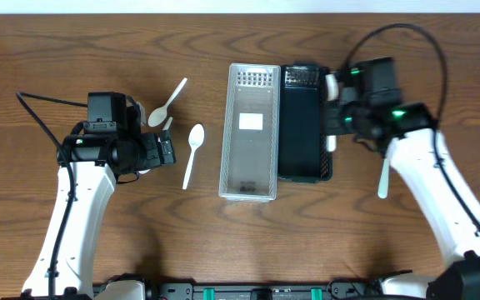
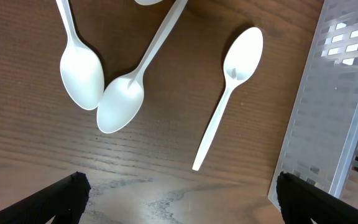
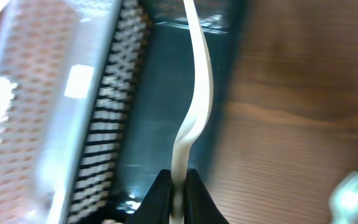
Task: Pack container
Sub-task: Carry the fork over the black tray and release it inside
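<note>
A clear perforated container and a black container lie side by side at the table's middle. My right gripper is shut on the handle of a white plastic utensil and holds it over the black container's right edge. Its head shows above the fingers. My left gripper is open and empty, above bare table just short of several white spoons. One spoon lies apart, near the clear container. Two others lie with bowls touching.
Another white utensil lies on the table to the right of the black container; it shows blurred in the right wrist view. The spoon group in the overhead view lies behind my left gripper.
</note>
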